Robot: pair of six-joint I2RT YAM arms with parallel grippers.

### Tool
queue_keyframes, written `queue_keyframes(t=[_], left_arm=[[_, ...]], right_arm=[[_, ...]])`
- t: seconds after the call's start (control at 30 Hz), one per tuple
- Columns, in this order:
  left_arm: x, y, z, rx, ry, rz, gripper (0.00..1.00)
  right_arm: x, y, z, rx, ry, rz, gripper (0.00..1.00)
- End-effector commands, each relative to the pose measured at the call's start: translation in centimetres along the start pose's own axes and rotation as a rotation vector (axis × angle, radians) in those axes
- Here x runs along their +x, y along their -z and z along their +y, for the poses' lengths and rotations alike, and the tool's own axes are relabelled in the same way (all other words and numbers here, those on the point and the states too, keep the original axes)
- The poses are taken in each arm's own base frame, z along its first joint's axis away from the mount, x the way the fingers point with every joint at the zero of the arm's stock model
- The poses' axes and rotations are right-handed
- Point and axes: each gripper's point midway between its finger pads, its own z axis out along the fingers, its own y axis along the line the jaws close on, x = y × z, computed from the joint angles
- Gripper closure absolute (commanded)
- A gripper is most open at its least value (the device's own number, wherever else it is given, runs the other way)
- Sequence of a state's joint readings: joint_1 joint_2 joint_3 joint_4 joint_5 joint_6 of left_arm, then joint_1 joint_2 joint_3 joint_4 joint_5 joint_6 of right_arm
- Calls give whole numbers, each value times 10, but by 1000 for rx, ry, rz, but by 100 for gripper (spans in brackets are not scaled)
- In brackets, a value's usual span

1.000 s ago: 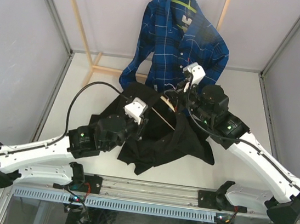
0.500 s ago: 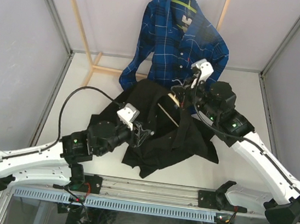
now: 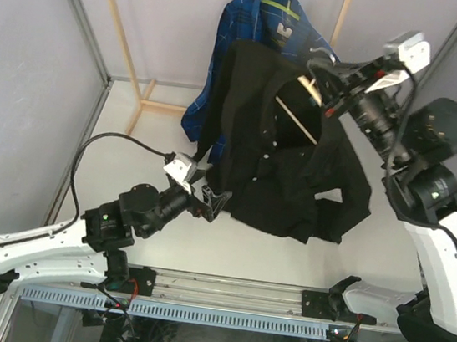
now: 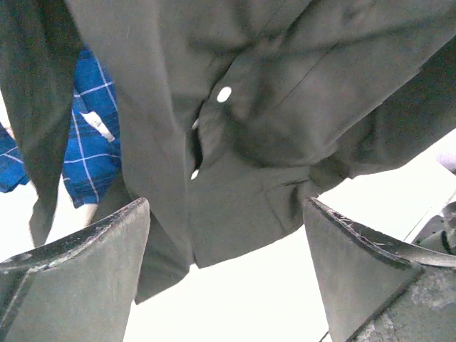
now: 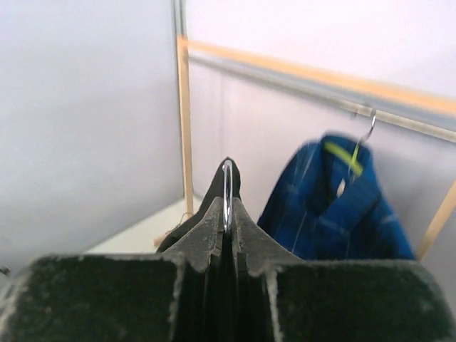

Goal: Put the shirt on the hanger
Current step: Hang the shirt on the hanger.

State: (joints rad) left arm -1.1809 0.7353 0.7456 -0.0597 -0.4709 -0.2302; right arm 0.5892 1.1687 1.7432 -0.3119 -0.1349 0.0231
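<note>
The black shirt (image 3: 280,161) hangs off the table on the pale wooden hanger (image 3: 297,114), its front open and white buttons showing. My right gripper (image 3: 329,79) is raised high at the back right, shut on the hanger's silver hook (image 5: 226,187). In the right wrist view the right gripper (image 5: 226,214) pinches the hook edge-on. My left gripper (image 3: 210,198) stands open below the shirt's lower hem, touching nothing. The left wrist view looks up at the shirt (image 4: 235,142) above the left gripper (image 4: 226,206), which has nothing in it.
A blue plaid shirt (image 3: 273,21) hangs on the wooden rack (image 3: 119,39) at the back, just behind the black shirt, also seen as the blue plaid shirt (image 5: 335,206). Enclosure walls stand on both sides. The rack's rail (image 5: 306,75) runs ahead of the right gripper.
The right arm has lifted the hanger and shirt up off the table toward the back right. The left gripper has opened, let go of the shirt, and stayed about where it was.
</note>
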Motion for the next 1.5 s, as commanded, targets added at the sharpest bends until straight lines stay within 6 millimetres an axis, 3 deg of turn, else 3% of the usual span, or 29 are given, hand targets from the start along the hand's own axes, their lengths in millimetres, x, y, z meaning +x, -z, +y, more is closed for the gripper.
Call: queue_keyframes(t=[0.0, 0.17, 0.33, 0.47, 0.6, 0.7, 0.9, 1.07, 1.2, 1.37, 1.47], left_arm=[[1, -5, 11, -63, -37, -36, 8], [6, -14, 8, -45, -43, -89, 0], [14, -28, 1, -27, -38, -115, 0], [25, -42, 4, -68, -65, -115, 0], [39, -59, 30, -219, -84, -99, 0], [50, -72, 37, -245, -77, -84, 1], [71, -98, 28, -195, -64, -50, 6], [89, -114, 47, -296, -87, -9, 29], [109, -122, 70, -391, -89, 35, 63], [127, -128, 89, -454, -66, 72, 96], [136, -128, 97, -475, -57, 94, 100]], right_arm=[[-68, 7, 6, -42, 103, -136, 100], [-105, 8, 12, -73, 128, -181, 100], [-125, 8, 13, -74, 142, -213, 100], [-125, 8, 13, -78, 139, -210, 100], [-120, 8, 16, -93, 129, -196, 100], [-120, 11, 16, -97, 129, -198, 100], [-123, 15, 19, -104, 130, -207, 100], [-125, 18, 20, -110, 132, -210, 100], [-135, 24, 25, -132, 122, -242, 100], [-149, 33, 32, -158, 113, -277, 100], [-154, 38, 32, -155, 118, -290, 100]])
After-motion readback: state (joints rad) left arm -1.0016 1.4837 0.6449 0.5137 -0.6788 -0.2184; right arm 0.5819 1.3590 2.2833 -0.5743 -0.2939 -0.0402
